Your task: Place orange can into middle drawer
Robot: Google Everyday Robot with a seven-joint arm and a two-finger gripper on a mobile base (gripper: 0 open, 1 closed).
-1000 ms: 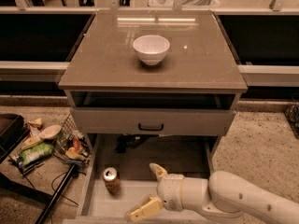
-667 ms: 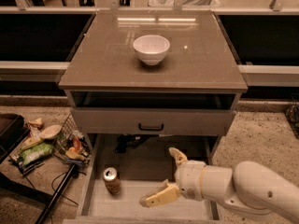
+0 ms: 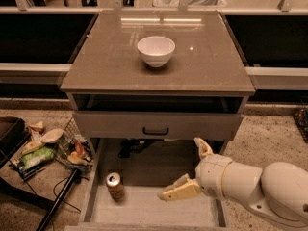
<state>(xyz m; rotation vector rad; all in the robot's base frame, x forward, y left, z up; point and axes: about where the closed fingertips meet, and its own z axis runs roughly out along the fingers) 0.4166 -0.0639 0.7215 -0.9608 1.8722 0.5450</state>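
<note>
The orange can (image 3: 115, 185) stands upright on the pale floor of the open middle drawer (image 3: 159, 213), near its left wall. My gripper (image 3: 188, 170) is over the drawer's right half, well to the right of the can and not touching it. Its two cream fingers are spread apart and empty, one pointing up (image 3: 202, 147) and one pointing left (image 3: 175, 190).
A white bowl (image 3: 155, 50) sits on the cabinet top (image 3: 192, 57). A closed drawer front with a black handle (image 3: 155, 130) is above the open drawer. A dark object (image 3: 137, 146) lies at the drawer's back. Snack clutter and a wire basket (image 3: 48, 150) lie on the floor at left.
My gripper and arm have moved right and up, away from the can. The can stays standing in the drawer.
</note>
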